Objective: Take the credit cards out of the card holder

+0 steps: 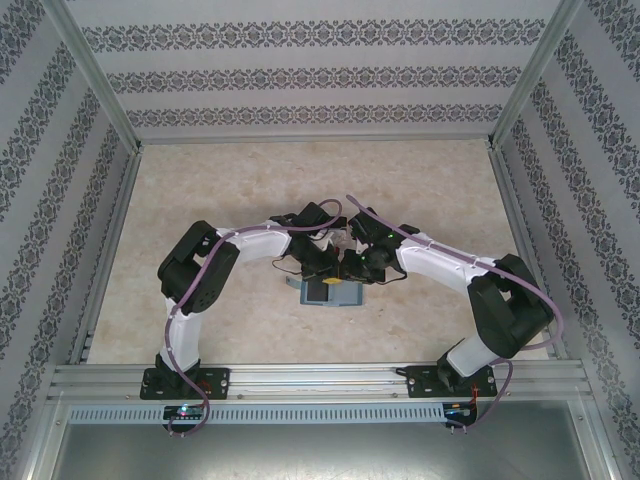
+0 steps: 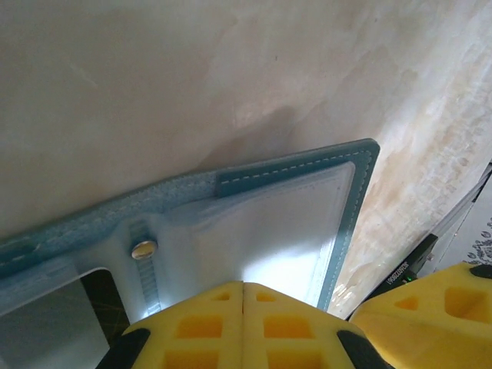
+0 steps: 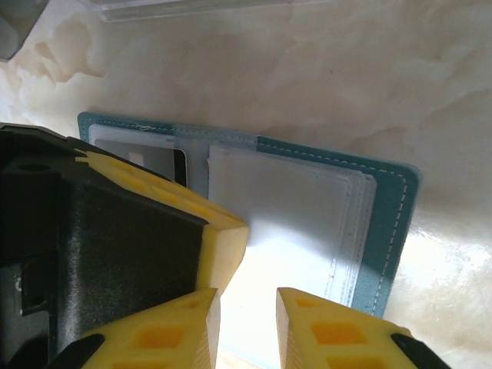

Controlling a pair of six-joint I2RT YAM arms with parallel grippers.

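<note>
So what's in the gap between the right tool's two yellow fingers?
Between the fingers of the right tool lies a pale see-through pocket of the open blue wallet, seen from the right wrist view.

You're in a lab test booth: aluminium rails [image 1: 320,378] along the bottom, patterned wall panels [image 1: 300,75] boxing in a marbled tabletop [image 1: 220,180].

You see the card holder [image 3: 396,215] with its matt, stitched teal rim, glossy translucent plastic sleeves [image 3: 292,207], shiny metal snap [image 2: 143,249], smooth marble-look table [image 2: 231,69].
</note>
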